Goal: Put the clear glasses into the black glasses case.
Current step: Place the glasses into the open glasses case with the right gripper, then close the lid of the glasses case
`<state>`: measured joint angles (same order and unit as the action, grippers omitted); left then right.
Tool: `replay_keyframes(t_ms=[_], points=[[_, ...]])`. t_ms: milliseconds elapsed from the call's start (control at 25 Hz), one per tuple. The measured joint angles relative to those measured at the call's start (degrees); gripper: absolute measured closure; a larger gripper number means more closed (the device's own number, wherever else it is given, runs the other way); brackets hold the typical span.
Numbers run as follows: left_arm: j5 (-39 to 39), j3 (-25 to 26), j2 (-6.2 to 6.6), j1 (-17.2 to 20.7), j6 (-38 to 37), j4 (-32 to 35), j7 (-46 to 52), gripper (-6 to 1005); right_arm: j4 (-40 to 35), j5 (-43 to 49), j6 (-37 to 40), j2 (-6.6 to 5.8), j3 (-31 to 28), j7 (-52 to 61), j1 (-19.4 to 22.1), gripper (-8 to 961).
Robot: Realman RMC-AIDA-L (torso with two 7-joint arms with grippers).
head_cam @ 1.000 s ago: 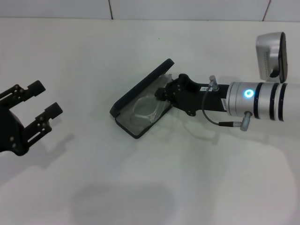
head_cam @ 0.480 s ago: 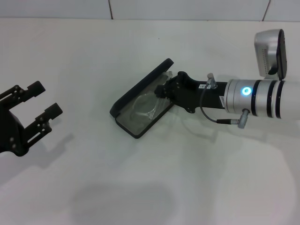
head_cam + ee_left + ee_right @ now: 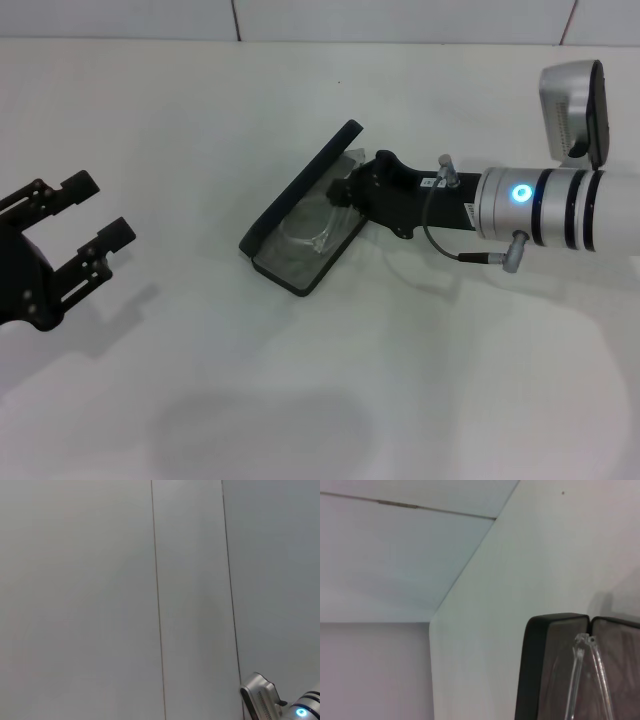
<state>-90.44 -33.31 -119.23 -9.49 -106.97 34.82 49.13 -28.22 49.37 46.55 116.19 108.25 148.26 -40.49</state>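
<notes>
The black glasses case (image 3: 268,222) lies open mid-table, its lid tilted up on the far-left side. The clear glasses (image 3: 312,232) rest in the grey-lined tray. My right gripper (image 3: 345,192) is at the case's far right end, over the glasses' end. The right wrist view shows the case's end (image 3: 536,670) close up, with two thin clear temple arms (image 3: 580,675) of the glasses running over the lining. My left gripper (image 3: 95,210) hangs open at the table's left side, far from the case and holding nothing.
The white table (image 3: 400,380) spreads all around the case. A wall with tile seams (image 3: 235,18) borders the table's far edge. The left wrist view shows only the wall and a bit of the right arm (image 3: 280,705).
The right gripper has shifted slightly toward the far side at the case's end. The case has turned a little and its lid stands steeper. The left arm has not moved.
</notes>
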Motion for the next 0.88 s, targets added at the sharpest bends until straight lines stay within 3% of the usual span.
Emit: replay_keyframes(t_ms=[880], points=[[0.0,0.0,-0.11,-0.5,0.0,0.0,0.1,439,-0.7,-0.1,3.5,0.00,-0.2,-3.4,1.4,784]])
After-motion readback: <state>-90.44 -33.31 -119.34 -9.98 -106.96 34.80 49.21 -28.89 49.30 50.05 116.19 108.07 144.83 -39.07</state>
